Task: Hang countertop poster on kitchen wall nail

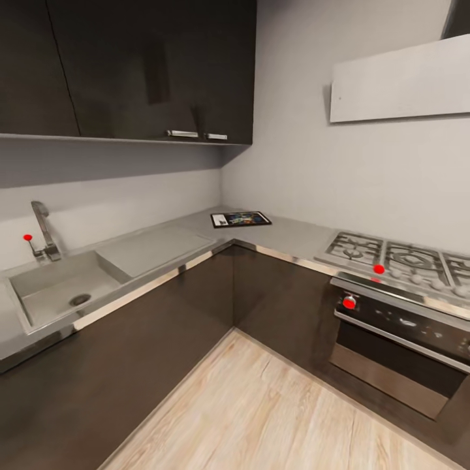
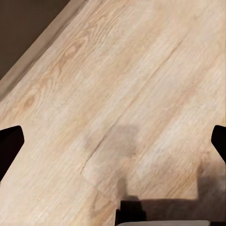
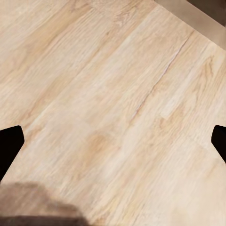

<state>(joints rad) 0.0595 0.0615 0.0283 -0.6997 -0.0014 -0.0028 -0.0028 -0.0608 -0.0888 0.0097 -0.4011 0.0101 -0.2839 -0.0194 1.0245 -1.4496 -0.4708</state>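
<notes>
No lettering can be read anywhere. The poster (image 1: pixel 240 219), lying flat at the far corner of the tabletop (image 1: pixel 297 236), is too small for its print to be made out.

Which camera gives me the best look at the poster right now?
The head view. The poster lies flat on the kitchen countertop in the far corner, its whole frame visible. Both wrist views look down at the wooden floor, with dark fingers at their edges.

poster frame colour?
Black frame on the poster, white border inside it, dark blue artwork. Best in the head view, lying flat on the kitchen countertop.
</notes>
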